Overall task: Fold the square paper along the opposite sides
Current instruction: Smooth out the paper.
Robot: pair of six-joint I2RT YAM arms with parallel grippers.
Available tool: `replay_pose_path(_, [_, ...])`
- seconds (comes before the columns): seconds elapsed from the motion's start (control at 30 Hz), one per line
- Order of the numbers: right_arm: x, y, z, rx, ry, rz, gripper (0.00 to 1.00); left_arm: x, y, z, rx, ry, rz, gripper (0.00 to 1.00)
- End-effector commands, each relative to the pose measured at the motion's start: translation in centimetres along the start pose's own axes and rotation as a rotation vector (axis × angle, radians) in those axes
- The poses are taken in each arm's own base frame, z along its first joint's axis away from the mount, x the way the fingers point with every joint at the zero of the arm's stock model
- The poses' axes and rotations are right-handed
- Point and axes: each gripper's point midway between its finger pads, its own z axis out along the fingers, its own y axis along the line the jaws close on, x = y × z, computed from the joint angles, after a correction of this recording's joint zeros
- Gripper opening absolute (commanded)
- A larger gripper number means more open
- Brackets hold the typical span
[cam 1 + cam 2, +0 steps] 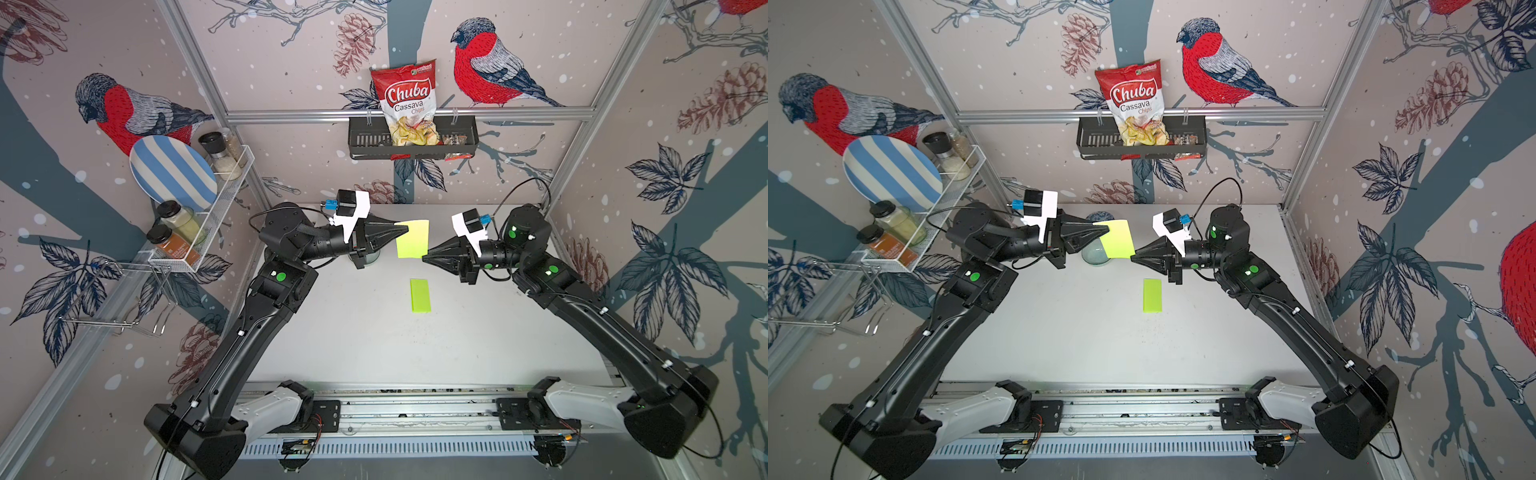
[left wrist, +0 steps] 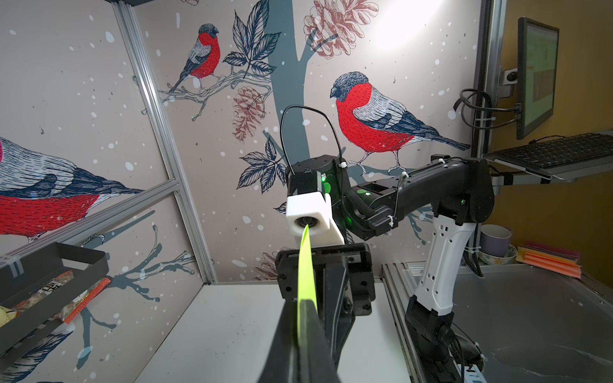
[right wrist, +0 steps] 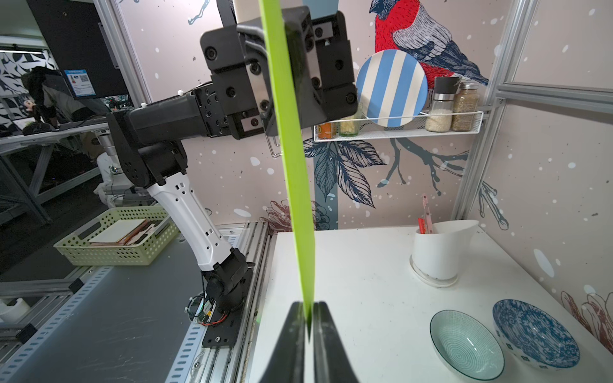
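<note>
The square paper (image 1: 413, 239) (image 1: 1118, 239) is yellow-green and hangs in the air above the back of the white table (image 1: 353, 332), stretched between both grippers. My left gripper (image 1: 398, 226) (image 1: 1100, 227) is shut on its upper left corner. In the left wrist view the sheet (image 2: 305, 275) stands edge-on out of the left gripper (image 2: 306, 303). My right gripper (image 1: 424, 257) (image 1: 1133, 258) pinches the lower right corner. The right wrist view shows the paper (image 3: 292, 165) running into the right gripper (image 3: 308, 306), whose jaws are nearly together. A second, folded green paper (image 1: 420, 295) (image 1: 1152, 295) lies flat on the table below.
A pale green bowl (image 1: 1096, 253) (image 3: 466, 345) and a blue patterned bowl (image 3: 535, 333) sit at the back of the table, near a white jug (image 3: 438, 248). A wire rack (image 1: 232, 183) with a striped plate hangs on the left wall. A black basket (image 1: 365, 139) holds a chips bag on the back wall.
</note>
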Motion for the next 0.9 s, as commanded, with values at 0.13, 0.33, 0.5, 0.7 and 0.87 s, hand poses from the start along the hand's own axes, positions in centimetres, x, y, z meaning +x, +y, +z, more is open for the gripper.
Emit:
replay_pose_path(0.13, [-0.1, -0.3, 0.0, 0.019, -0.006, -0.008, 0.00, -0.8, 0.0, 0.0, -0.004, -0.022, 0.043, 0.00])
replay_pose_path(0.33, [0.4, -0.7, -0.4, 0.067, 0.001, -0.001, 0.00, -0.5, 0.3, 0.0, -0.015, -0.019, 0.040, 0.00])
replay_pose_path(0.5, [2.4, -3.6, -2.0, 0.287, 0.033, 0.044, 0.61, 0.1, 1.0, 0.2, -0.030, -0.012, 0.022, 0.00])
replay_pose_path(0.7, [3.1, -8.1, -8.4, 0.760, 0.004, 0.089, 0.99, 2.7, 2.2, 0.6, -0.051, -0.008, -0.056, 0.00])
replay_pose_path(0.87, [0.2, -8.9, -15.2, 1.063, -0.145, 0.069, 1.00, 7.5, 4.0, 1.4, -0.061, -0.027, -0.214, 0.00])
